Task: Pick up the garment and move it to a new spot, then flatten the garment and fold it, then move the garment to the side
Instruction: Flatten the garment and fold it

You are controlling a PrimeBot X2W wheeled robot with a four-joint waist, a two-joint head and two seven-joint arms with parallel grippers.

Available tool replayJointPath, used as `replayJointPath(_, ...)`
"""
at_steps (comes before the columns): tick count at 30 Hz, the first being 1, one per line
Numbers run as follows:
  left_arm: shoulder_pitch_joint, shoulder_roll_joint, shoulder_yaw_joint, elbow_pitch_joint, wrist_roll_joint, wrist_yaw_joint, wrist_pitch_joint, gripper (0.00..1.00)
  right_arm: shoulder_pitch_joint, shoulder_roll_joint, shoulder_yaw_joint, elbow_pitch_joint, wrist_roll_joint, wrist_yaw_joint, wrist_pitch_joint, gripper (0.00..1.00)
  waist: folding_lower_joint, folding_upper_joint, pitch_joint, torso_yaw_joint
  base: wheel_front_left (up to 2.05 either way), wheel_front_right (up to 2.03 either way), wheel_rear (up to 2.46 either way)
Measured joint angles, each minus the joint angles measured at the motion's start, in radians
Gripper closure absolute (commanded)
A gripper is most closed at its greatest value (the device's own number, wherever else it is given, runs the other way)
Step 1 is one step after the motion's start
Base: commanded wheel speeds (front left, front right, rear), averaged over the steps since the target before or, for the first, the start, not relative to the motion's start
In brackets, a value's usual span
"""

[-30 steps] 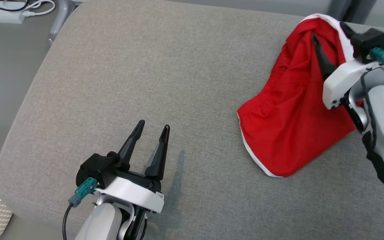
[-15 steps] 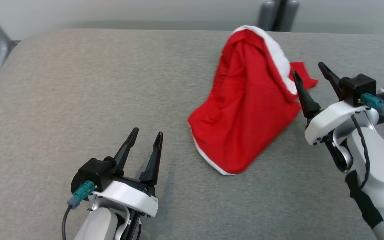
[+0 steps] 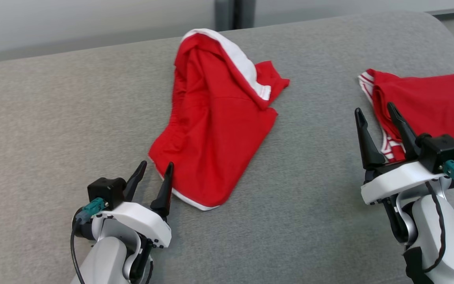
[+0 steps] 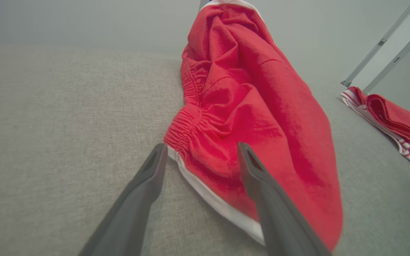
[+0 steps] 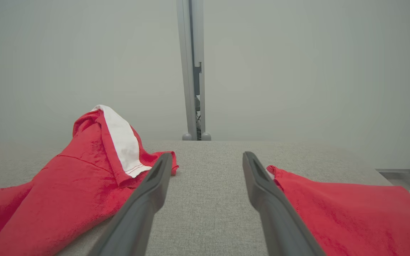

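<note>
Where we work: grey padded table [image 3: 53, 118], two red pieces on it.
Garment [image 3: 215, 134]: red with white trim, crumpled, lying mid-table, far end humped up.
Folded cloth [image 3: 428, 102]: red, flat, at the right edge, well apart from the garment.
Left gripper [image 3: 157, 164]: fingers spread, holding nothing, tips at the garment's near corner; contact we cannot tell.
Right gripper [image 3: 374, 107]: fingers spread wide, empty, just beside the folded cloth.
</note>
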Motion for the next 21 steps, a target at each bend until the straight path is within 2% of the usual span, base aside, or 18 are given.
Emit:
replayJointPath(9,-0.043,0.009,0.029,0.077,-0.032,0.036,0.039,0.0,0.059,0.04,-0.037,-0.061,-0.038,0.0,0.0,0.0,0.0,0.0,0.015,-0.086,0.0,0.0,0.0)
replayJointPath(10,-0.047,0.011,0.029,0.082,-0.034,0.036,0.04,0.66,0.06,0.041,-0.038,-0.065,-0.04,0.0,0.0,0.0,0.0,0.0,0.016,-0.09,0.0,0.0,0.0)
replayJointPath(11,-0.051,0.011,0.03,0.086,-0.039,0.035,0.041,1.0,0.061,0.044,-0.039,-0.068,-0.041,0.0,0.0,0.0,0.0,0.0,0.016,-0.093,0.0,0.0,0.0)
replayJointPath(16,-0.07,0.023,0.038,0.09,-0.04,0.036,0.012,1.0,0.073,0.051,-0.045,-0.076,-0.06,0.0,0.0,0.0,0.0,0.0,0.011,-0.088,0.0,0.0,0.0)
replayJointPath(21,-0.086,0.046,0.082,0.066,-0.039,0.069,-0.038,1.0,0.076,0.056,-0.048,-0.078,-0.071,0.0,0.0,0.0,0.0,0.0,0.004,-0.068,0.0,0.0,0.0)
